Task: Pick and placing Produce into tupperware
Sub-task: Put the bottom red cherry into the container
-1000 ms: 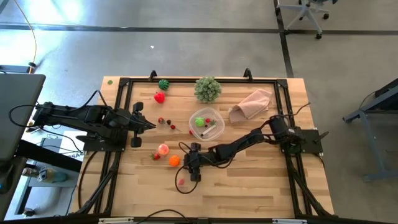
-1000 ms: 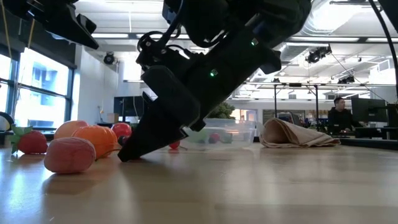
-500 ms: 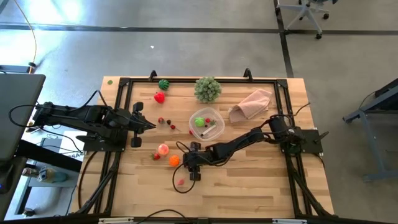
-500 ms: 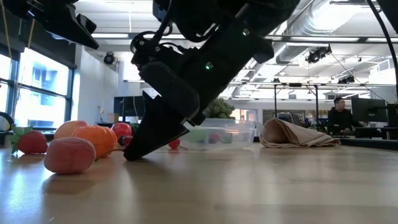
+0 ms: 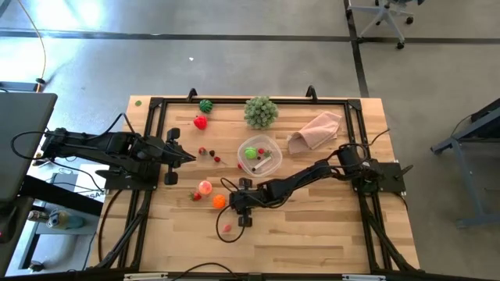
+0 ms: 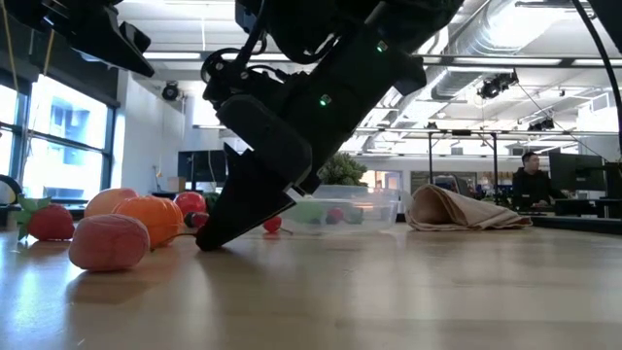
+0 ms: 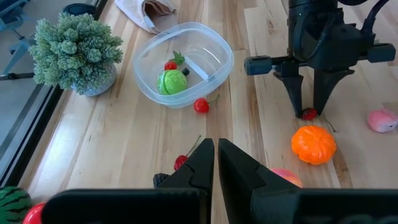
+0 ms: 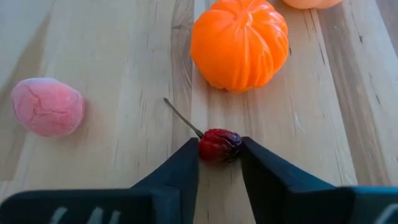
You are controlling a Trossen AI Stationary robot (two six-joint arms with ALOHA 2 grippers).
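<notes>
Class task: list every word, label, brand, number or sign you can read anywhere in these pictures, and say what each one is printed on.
None can be read.
Tupperware: no label shows.
Produce, such as the orange and the cherry between the right gripper's fingers: no print.
Pink cloth: plain.
Room screens behind the table in the low view: too small to read.

In the low view the right arm (image 6: 311, 107) blocks much of the tupperware (image 6: 374, 206), and we cannot make out the small produce inside it. The left wrist view cuts off a watermelon (image 7: 11, 204) at the edge. From above, the red piece (image 5: 228, 228) near the table's front is too small for us to identify.
</notes>
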